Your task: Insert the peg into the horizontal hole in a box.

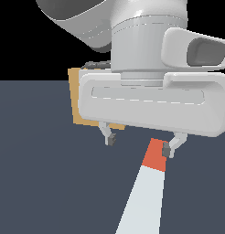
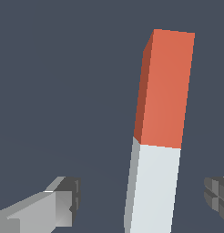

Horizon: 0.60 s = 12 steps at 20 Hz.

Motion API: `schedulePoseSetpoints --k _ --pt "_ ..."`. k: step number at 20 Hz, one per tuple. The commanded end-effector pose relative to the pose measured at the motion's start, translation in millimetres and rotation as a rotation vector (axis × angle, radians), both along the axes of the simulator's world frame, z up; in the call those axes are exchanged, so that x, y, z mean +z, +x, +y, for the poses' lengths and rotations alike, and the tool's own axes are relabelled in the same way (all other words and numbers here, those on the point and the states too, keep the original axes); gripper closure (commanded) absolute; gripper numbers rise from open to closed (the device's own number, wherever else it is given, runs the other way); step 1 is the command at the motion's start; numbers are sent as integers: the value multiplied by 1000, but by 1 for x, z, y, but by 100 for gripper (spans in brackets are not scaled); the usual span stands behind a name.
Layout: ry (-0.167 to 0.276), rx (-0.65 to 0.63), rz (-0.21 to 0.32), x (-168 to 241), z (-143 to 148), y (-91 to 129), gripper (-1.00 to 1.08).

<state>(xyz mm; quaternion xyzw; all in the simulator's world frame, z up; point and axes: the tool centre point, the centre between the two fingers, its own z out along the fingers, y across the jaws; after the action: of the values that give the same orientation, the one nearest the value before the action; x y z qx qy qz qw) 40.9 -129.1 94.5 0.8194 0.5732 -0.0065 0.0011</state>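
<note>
The peg (image 1: 144, 196) lies on the dark floor, a pale grey-white bar with its orange-red end (image 1: 155, 155) pointing toward the box. In the wrist view the peg (image 2: 152, 186) runs between my fingertips, and its orange-red end (image 2: 166, 86) reaches beyond them. My gripper (image 1: 138, 144) hangs open above that end, one fingertip (image 1: 166, 149) beside the peg and the other fingertip (image 1: 111, 138) well off to the side. Nothing is held. The tan box (image 1: 80, 98) stands behind my hand and is mostly hidden by it. The hole is out of view.
My white hand and arm (image 1: 151, 91) fill the upper part of the exterior view. The floor (image 1: 45, 183) is plain dark grey-blue.
</note>
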Motion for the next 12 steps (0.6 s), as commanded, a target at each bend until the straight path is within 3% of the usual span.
schedulePoseSetpoints --k 1,7,12 --pt "3 -45 -5 -10 -16 5 -92" --pt "8 -110 -10 -23 -40 11 -92" --pt "9 -119 -10 -25 -43 11 -92"
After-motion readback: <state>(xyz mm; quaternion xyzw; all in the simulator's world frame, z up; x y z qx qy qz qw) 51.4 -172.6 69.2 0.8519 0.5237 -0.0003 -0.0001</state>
